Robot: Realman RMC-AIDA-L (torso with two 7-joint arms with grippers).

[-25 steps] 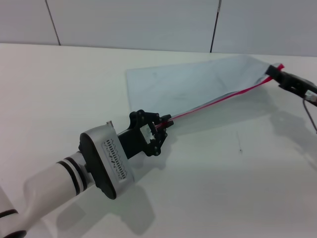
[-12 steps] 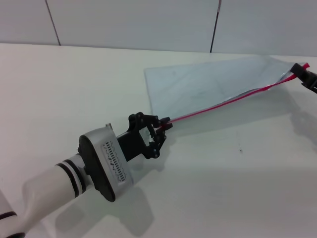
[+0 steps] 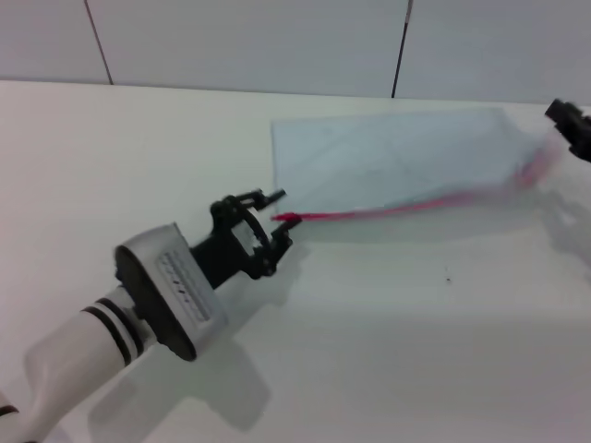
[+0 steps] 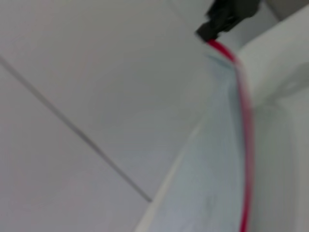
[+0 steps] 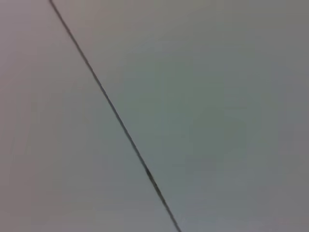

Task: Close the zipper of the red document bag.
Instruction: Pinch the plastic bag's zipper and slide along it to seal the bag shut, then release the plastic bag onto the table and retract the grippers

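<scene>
The document bag point(image 3: 397, 157) lies on the white table, a flat translucent blue-grey pouch. Its red zipper point(image 3: 397, 209) runs along the near long edge, blurred toward the right end. My left gripper point(image 3: 277, 215) is open just left of the zipper's left end, which pokes out between the fingertips without being held. My right gripper point(image 3: 572, 125) sits at the right edge of the head view, holding the bag's right end. In the left wrist view the zipper point(image 4: 246, 125) runs up the bag point(image 4: 217, 164) to the dark right gripper point(image 4: 227, 14). The slider cannot be made out.
The white table point(image 3: 416, 351) spreads around the bag. A pale panelled wall point(image 3: 277, 41) with dark seams stands behind it. The right wrist view shows only a pale surface crossed by a dark seam point(image 5: 111, 106).
My left gripper has opened and drawn back to the left, off the zipper end. The bag's raised edge has dropped toward the table. The right gripper has moved farther right and up.
</scene>
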